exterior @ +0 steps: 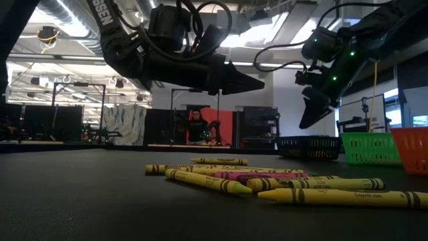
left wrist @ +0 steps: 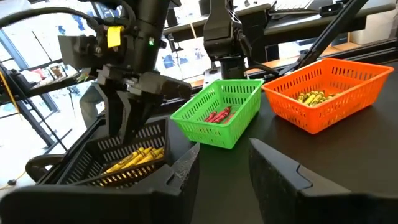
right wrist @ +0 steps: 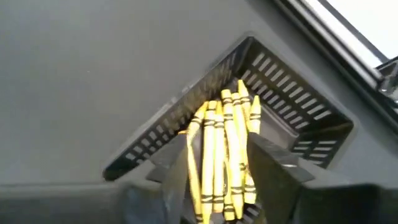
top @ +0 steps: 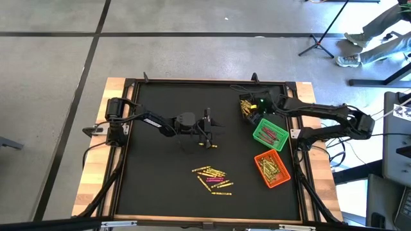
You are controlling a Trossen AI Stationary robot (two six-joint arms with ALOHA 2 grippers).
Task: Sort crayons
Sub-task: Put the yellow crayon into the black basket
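Three bins along the right side of the black table [top: 160, 186], running roughly 12 to 5 o'clock from table centre: black bin [top: 249, 108] at about 2 o'clock, green bin [top: 270, 133] at 3 o'clock, orange bin [top: 272, 169] at about 4 o'clock.

Right gripper [top: 252, 109] over the black bin, pointing down into it. Right wrist view: fingers [right wrist: 273, 168] parted, nothing held between them, a bundle of yellow crayons [right wrist: 221, 155] lying loose in the bin corner directly below — roughly seven or eight, exact count hard to tell because of overlap. Low view: same gripper [exterior: 313, 114] hanging just above the bin rim [exterior: 309, 139].

Left gripper [top: 209, 131] near table centre, above the surface, at about 12 o'clock from the loose pile. Left wrist view: fingers [left wrist: 283, 177] spread apart, empty, not touching anything.

Loose crayons [top: 213, 179] on the table at about 6 o'clock from centre: one scattered cluster, about ten sticks, mostly yellow with two or three pink-magenta. One or two small yellow crayons [top: 209, 145] lying apart just under the left gripper.

Green bin contents [left wrist: 217, 115]: a few red crayons, three or four seen from the left wrist. Orange bin contents [left wrist: 314, 96]: a heap of yellow-gold crayons, too packed to count.

Low view: a person [exterior: 196, 126] sitting far back in the room, beyond the table.
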